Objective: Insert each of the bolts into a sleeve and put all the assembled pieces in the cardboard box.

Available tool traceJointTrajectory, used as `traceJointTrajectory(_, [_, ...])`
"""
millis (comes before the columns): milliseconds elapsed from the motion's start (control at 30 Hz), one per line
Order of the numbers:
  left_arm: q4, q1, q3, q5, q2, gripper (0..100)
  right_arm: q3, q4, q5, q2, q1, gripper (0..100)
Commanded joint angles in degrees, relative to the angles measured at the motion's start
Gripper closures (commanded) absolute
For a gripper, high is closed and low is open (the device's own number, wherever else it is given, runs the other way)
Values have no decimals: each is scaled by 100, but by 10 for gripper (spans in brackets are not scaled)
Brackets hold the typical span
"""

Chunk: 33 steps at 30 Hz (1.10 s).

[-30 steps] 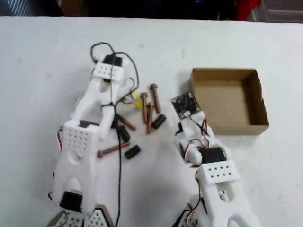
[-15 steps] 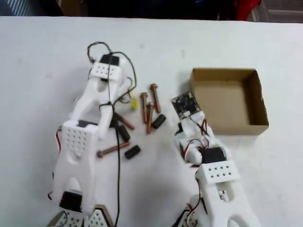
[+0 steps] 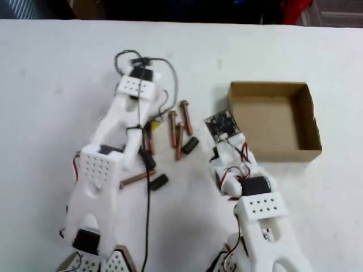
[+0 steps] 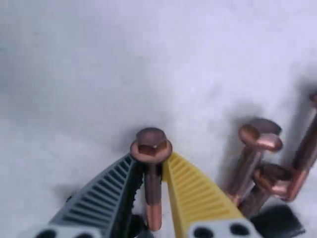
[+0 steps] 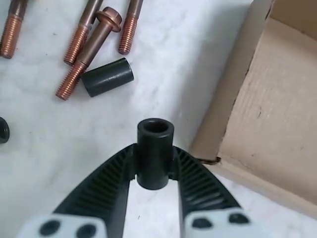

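Observation:
In the left wrist view my left gripper point(image 4: 151, 162) is shut on a copper bolt point(image 4: 151, 148), its hex head poking out past the grey and yellow fingers. From above, that gripper point(image 3: 149, 131) sits left of three loose bolts point(image 3: 178, 129). My right gripper point(image 5: 155, 154) is shut on a black sleeve point(image 5: 155, 144), held with its bore open toward the camera, just beside the cardboard box point(image 5: 277, 109). Seen from above, the right arm point(image 3: 227, 148) stands in front of the box point(image 3: 306, 119). A loose sleeve point(image 5: 107, 77) lies by the bolts point(image 5: 91, 47).
More black sleeves point(image 3: 157, 182) point(image 3: 190, 145) and another bolt point(image 3: 136, 178) lie between the arms. A black cable point(image 3: 148, 215) trails over the left arm. The box is empty inside. Bare white table lies behind and to the far left.
My left arm swung a little to the right and away, and the bolt that lay beside it now sits in its shut gripper. The right arm has not moved.

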<state>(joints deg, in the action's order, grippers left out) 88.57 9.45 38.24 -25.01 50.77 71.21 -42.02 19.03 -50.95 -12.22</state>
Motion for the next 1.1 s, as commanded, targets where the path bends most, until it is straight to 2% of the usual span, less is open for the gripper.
traceJointTrajectory(0, [-88, 145, 220, 1644, -66, 912, -9, 127, -9, -145, 31, 981])
traceJointTrajectory(100, [-88, 136, 220, 2242, -66, 913, 9, 136, -9, -145, 31, 981])
traceJointTrajectory(567, [-62, 303, 580, 2303, -127, 913, 26, 136, -9, -145, 22, 981])
traceJointTrajectory(900, [1222, 462, 2286, 2303, -84, 913, 26, 136, -9, -145, 22, 981])
traceJointTrajectory(1067, [1336, 400, 2470, 2303, -127, 928, 26, 136, -9, -145, 22, 981])
